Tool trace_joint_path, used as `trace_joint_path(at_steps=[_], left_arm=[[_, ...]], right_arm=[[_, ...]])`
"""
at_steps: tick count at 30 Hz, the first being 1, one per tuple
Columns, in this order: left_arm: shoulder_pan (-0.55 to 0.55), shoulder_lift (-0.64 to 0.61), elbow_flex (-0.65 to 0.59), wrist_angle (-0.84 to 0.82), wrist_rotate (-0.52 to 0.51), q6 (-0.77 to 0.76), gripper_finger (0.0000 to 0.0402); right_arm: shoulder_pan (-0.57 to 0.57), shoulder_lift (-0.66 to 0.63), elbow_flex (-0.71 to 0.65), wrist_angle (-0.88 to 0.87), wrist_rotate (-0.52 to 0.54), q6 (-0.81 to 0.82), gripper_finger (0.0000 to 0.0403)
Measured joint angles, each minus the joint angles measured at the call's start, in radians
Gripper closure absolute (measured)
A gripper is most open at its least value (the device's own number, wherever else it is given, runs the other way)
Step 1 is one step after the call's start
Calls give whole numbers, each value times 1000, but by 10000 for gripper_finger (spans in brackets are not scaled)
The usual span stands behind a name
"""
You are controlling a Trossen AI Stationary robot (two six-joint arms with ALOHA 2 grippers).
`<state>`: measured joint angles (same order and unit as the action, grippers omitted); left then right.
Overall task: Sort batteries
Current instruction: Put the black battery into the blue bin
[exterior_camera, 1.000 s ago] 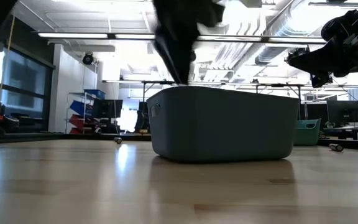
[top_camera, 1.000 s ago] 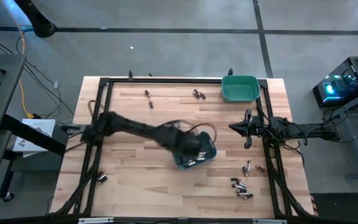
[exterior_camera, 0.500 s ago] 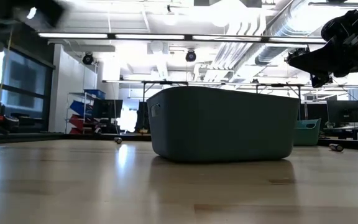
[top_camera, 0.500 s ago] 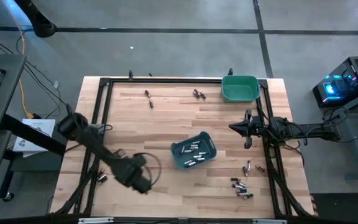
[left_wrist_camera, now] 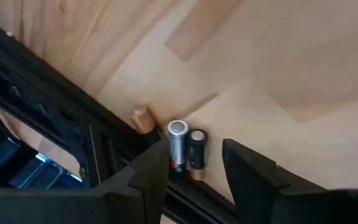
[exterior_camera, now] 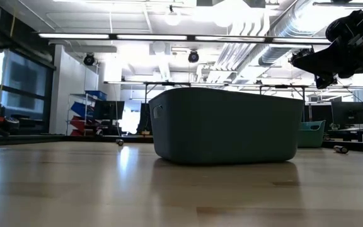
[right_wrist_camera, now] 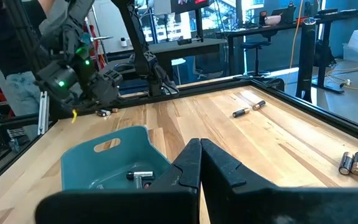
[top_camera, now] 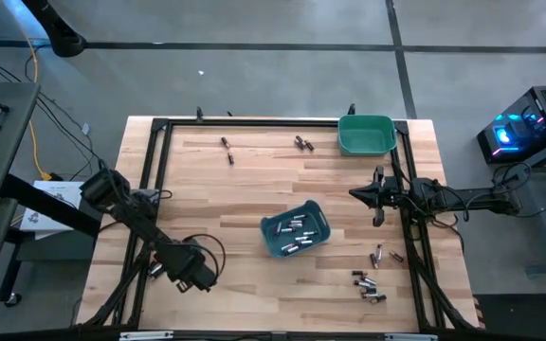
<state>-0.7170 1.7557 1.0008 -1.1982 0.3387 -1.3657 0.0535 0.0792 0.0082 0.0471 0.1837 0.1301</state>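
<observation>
Small silvery and dark batteries lie scattered on the wooden table: three by the left frame rail (top_camera: 154, 270), some near the far edge (top_camera: 301, 143), a cluster at the near right (top_camera: 368, 286). More lie inside the blue-teal bin (top_camera: 295, 230). My left gripper (top_camera: 192, 272) is open near the table's near left corner. In its wrist view (left_wrist_camera: 194, 174) the fingers stand just short of a silvery battery (left_wrist_camera: 177, 144) and a dark battery (left_wrist_camera: 196, 149), which lie side by side against the rail. My right gripper (top_camera: 377, 199) is shut and waits at the right side.
A green bin (top_camera: 365, 134) stands at the far right corner. A black frame rail (left_wrist_camera: 55, 124) runs right beside the two batteries, with a third, copper-topped battery (left_wrist_camera: 142, 119) next to them. The blue-teal bin (exterior_camera: 225, 126) fills the middle of the low view.
My left arm has swung away from above the blue-teal bin toward the table's near left corner and now sits close to the three batteries by the left rail. The bin and the batteries have stayed in place.
</observation>
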Motion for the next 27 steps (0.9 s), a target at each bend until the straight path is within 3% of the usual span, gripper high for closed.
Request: trace_joint_path(at_steps=[9, 19, 27], left_arm=[[0, -13, -101, 193, 45, -34, 242], [-17, -13, -115, 192, 97, -67, 178], [-59, -14, -151, 230, 138, -76, 169]], right_arm=[[0, 0, 0, 0, 0, 0, 403], [0, 0, 0, 0, 0, 0, 403], [0, 0, 0, 0, 0, 0, 403]])
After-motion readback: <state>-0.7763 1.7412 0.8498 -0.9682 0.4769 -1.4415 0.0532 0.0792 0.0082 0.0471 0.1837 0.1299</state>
